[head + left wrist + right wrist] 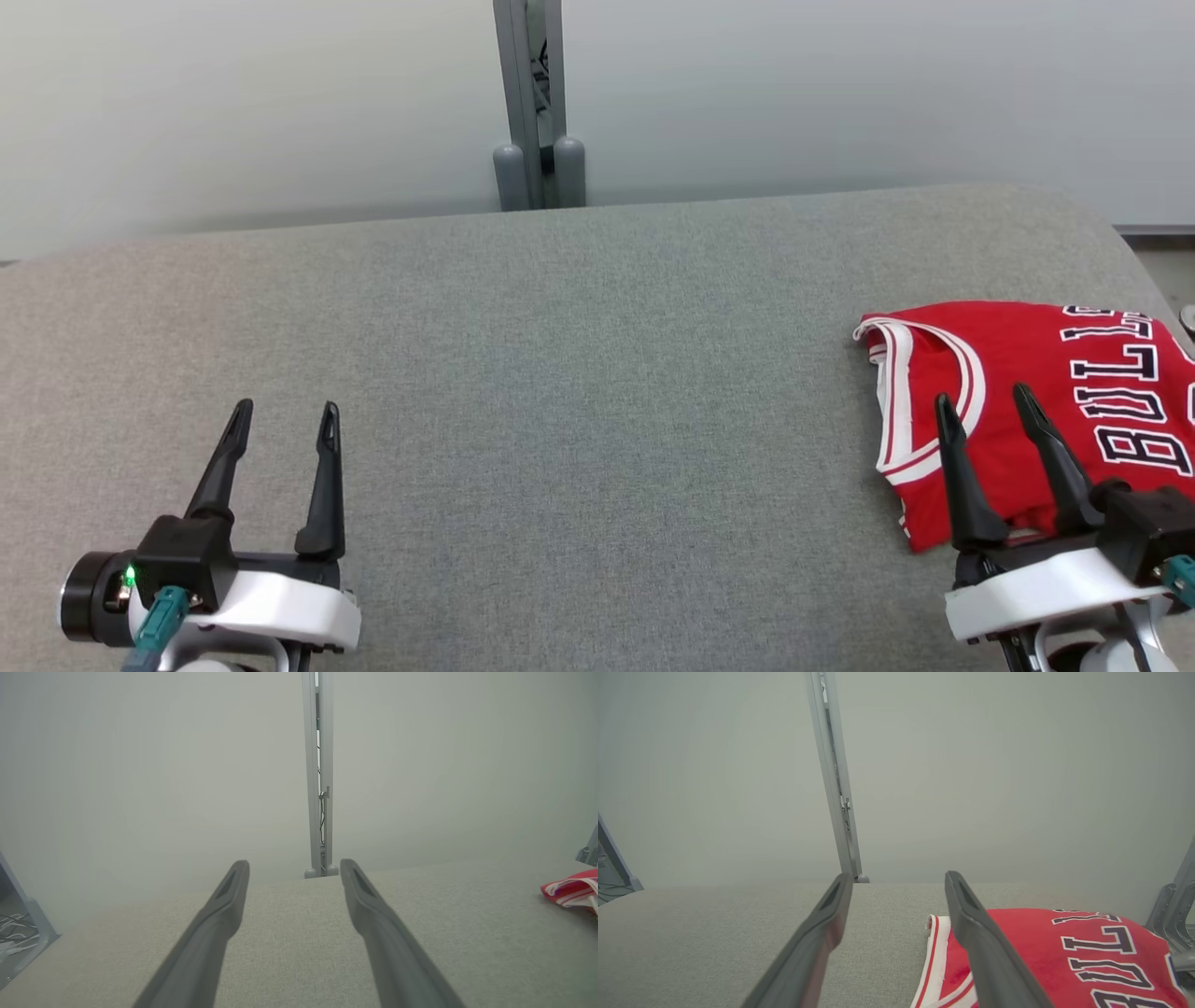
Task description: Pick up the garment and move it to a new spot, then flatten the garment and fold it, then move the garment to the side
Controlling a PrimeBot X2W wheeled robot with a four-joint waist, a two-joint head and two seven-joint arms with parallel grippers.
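Both stood open, empty: left pincer (287, 408) over bare worktop (597, 373), right pincer (983, 395) above folded garment (1027, 350); side-placement seemed done, retreat remained.

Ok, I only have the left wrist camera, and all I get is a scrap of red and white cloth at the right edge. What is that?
Observer: A red jersey with white trim. It looks folded into a compact block and lies at the right end of the grey table.
Operator: Where is the right pincer?
Observer: The right pincer is open with nothing between its fingers. In the right wrist view one finger crosses the jersey's left edge and the other is over bare table. I cannot tell whether either touches.
Operator: Which face is up?
Observer: The printed side. Dark, white-outlined lettering faces up and runs across the jersey's right half.
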